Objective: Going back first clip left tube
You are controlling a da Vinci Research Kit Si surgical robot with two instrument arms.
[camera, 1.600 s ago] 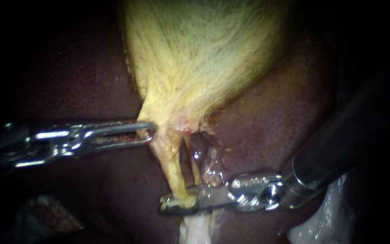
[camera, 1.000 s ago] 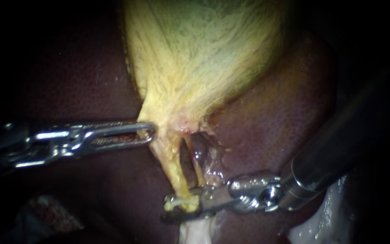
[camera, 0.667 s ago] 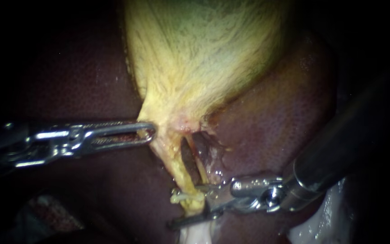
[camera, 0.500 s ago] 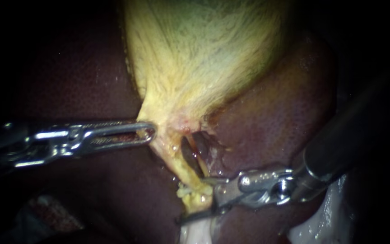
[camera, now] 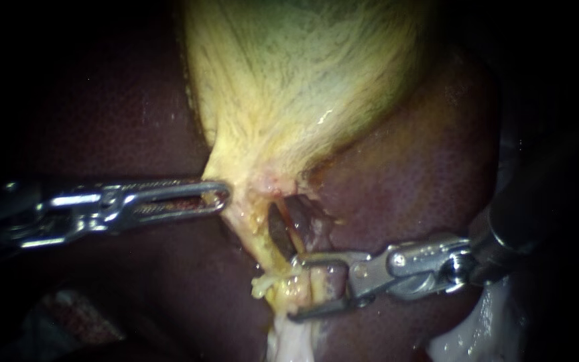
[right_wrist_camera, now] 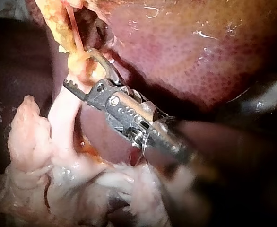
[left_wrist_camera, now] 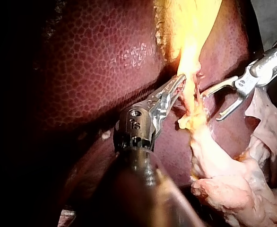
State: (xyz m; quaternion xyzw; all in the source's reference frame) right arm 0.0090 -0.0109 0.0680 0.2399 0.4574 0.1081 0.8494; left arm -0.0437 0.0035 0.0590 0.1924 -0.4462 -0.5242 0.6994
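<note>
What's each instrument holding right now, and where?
Left instrument grips the gallbladder at its narrow lower end. Right instrument holds nothing; its jaws stand open at the tube.

The scene is showing itself as a surgical training bench. A glossy, dark maroon, pebble-textured liver (camera: 403,167) is lying bare with a pale yellow, streaked gallbladder (camera: 289,87) on it. Ragged pinkish-white loose tissue (left_wrist_camera: 233,189) is trailing beside it. The slender steel left instrument (camera: 224,195) and right instrument (camera: 295,287) are reaching in under narrow light.
</note>
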